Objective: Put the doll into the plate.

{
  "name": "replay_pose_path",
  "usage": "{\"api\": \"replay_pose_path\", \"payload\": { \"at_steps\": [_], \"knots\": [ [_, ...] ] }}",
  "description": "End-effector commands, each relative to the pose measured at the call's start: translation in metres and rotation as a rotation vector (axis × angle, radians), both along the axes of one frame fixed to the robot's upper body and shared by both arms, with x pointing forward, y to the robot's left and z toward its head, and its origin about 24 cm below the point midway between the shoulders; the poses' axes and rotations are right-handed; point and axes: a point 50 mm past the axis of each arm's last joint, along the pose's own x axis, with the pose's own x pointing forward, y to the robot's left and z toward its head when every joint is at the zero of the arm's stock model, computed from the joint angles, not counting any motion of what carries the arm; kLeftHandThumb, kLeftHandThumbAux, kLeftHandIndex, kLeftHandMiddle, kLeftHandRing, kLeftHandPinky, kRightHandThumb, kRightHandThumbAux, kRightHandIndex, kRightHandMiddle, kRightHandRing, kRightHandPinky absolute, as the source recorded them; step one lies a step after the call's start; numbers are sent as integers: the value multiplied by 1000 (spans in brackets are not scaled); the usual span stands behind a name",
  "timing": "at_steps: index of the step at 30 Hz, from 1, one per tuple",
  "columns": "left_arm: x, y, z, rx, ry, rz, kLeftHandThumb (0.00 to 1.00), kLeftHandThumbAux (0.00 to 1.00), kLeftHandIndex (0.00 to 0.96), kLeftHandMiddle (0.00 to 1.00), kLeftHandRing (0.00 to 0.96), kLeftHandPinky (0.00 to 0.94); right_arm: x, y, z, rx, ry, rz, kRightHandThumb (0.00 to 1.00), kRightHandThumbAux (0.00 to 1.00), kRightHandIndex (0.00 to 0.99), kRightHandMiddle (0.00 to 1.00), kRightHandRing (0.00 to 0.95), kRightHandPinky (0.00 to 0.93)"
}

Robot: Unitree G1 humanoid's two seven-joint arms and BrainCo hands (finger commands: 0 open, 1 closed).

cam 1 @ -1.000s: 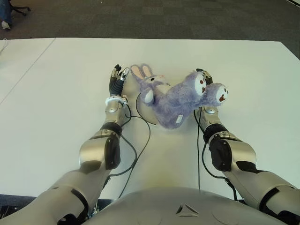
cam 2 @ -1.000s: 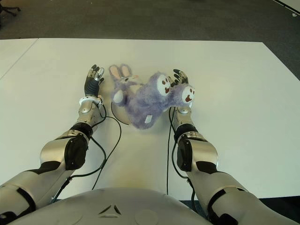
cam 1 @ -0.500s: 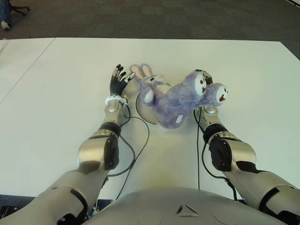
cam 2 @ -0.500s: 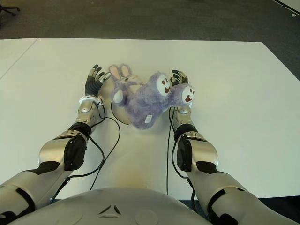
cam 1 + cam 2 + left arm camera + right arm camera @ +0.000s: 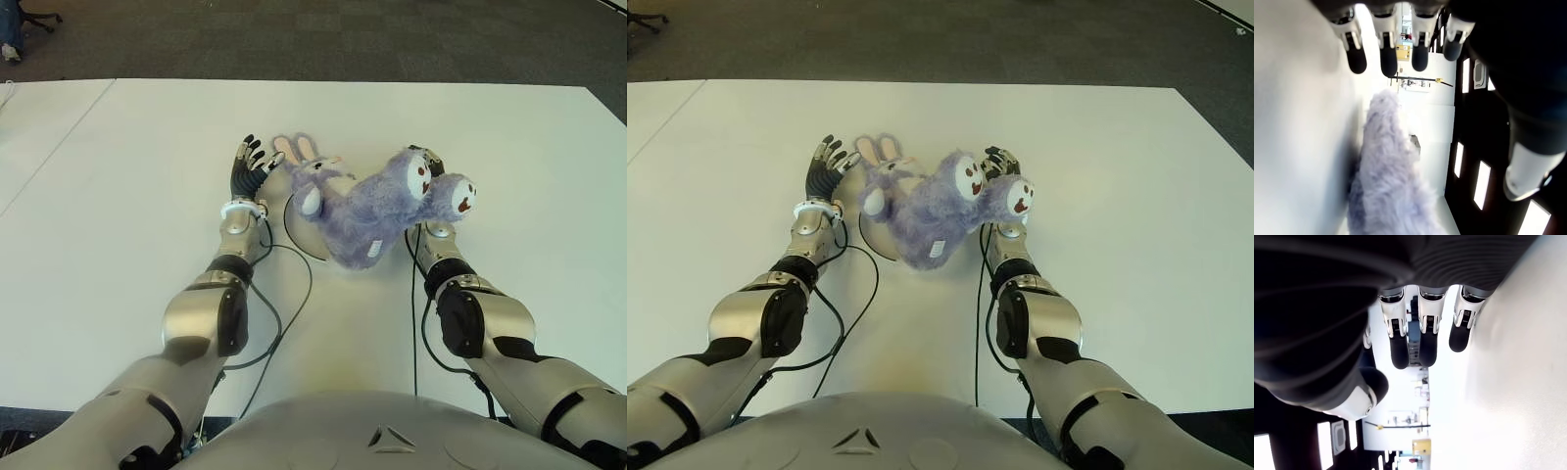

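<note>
The doll [image 5: 367,211], a purple plush bunny with pink-lined ears and two white-soled feet, lies across a white plate [image 5: 296,231] in the middle of the table. Only the plate's left rim shows under it. My left hand [image 5: 247,166] stands just left of the bunny's ears, fingers spread and holding nothing. Its wrist view shows purple fur [image 5: 1386,186] beyond the straight fingertips [image 5: 1388,61]. My right hand [image 5: 1000,159] shows behind the doll's feet on the right, mostly hidden by them. In its wrist view the fingers [image 5: 1427,338] are stretched out with nothing in them.
The white table [image 5: 118,196] reaches far to both sides. Dark carpet [image 5: 343,39] lies beyond its far edge. Black cables [image 5: 294,294] trail from both wrists back over the table toward my body.
My left hand's fingers have closed slightly and leaned a little toward the bunny's ears. The doll, plate and right hand have stayed in place.
</note>
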Motion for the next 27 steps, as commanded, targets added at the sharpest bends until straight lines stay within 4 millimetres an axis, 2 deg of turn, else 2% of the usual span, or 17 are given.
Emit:
{"api": "replay_pose_path", "payload": {
  "at_steps": [1, 6, 12, 19, 27],
  "knots": [
    [-48, 4, -64, -12, 342, 28, 0, 705, 75, 133, 137, 167, -61, 0, -80, 74, 375, -54, 692, 739, 398, 184, 143, 115],
    [-48, 4, -64, -11, 342, 28, 0, 706, 85, 143, 145, 165, -61, 1, -80, 74, 378, -56, 693, 739, 399, 184, 138, 112],
    [-48, 4, -64, -14, 336, 29, 0, 697, 82, 143, 138, 122, -61, 0, -80, 77, 379, -58, 694, 739, 399, 181, 135, 116],
    [-48, 4, -64, -15, 332, 33, 0, 703, 78, 140, 138, 160, -61, 0, -80, 87, 378, -58, 693, 739, 399, 178, 134, 120],
    [-48, 3, -63, -13, 335, 33, 0, 704, 80, 137, 140, 157, -61, 0, -80, 90, 379, -59, 693, 739, 399, 183, 138, 117]
  ]
}}
